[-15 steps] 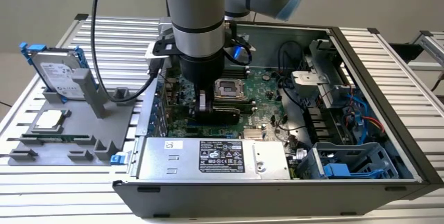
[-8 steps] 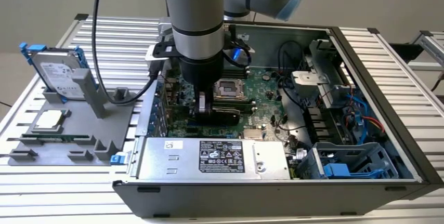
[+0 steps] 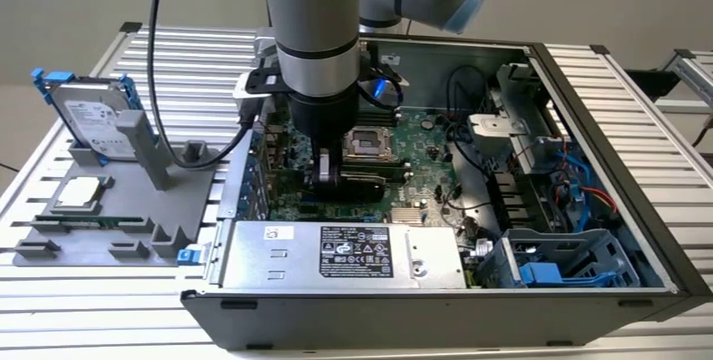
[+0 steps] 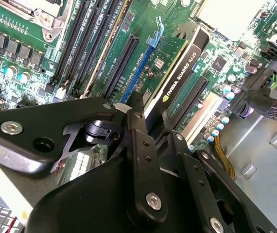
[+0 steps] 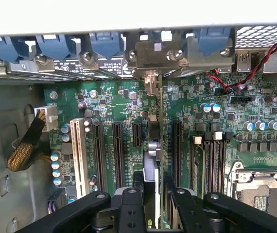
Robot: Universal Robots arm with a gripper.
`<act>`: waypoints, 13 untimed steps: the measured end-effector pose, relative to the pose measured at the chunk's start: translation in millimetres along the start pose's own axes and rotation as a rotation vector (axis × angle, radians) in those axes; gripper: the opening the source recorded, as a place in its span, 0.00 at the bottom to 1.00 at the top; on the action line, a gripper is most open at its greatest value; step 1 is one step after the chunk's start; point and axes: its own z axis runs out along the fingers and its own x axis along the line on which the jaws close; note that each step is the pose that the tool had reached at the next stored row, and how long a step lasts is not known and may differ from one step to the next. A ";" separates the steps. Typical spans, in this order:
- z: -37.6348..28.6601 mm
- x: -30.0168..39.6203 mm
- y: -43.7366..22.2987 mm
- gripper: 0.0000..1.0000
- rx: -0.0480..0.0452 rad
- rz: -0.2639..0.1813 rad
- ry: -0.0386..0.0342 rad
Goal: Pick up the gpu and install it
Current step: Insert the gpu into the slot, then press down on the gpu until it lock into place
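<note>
In the exterior view the claw (image 3: 324,178) reaches down into the open computer case (image 3: 624,235) on the slatted worktop (image 3: 167,51), above the motherboard (image 3: 429,130). In the second wrist view the gpu (image 4: 177,68) stands on edge among the expansion slots (image 4: 121,65), pinched between the claw's fingers (image 4: 141,131). In the first wrist view the gpu (image 5: 153,160) is seen edge-on, its silver bracket (image 5: 150,82) against the case's rear wall.

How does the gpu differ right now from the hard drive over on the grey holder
The gpu stands on edge inside the computer case, over the motherboard slots, with the gripper around its top edge. The hard drive stands outside the case, on the grey holder at the exterior view's left, with nothing touching it from above. The gpu shows green board and black shroud; the hard drive is silver in a blue frame. Both stand upright on edge.
</note>
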 end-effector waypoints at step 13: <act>-9.9 0.0 -1.0 1.00 0.0000 0.001 0.0010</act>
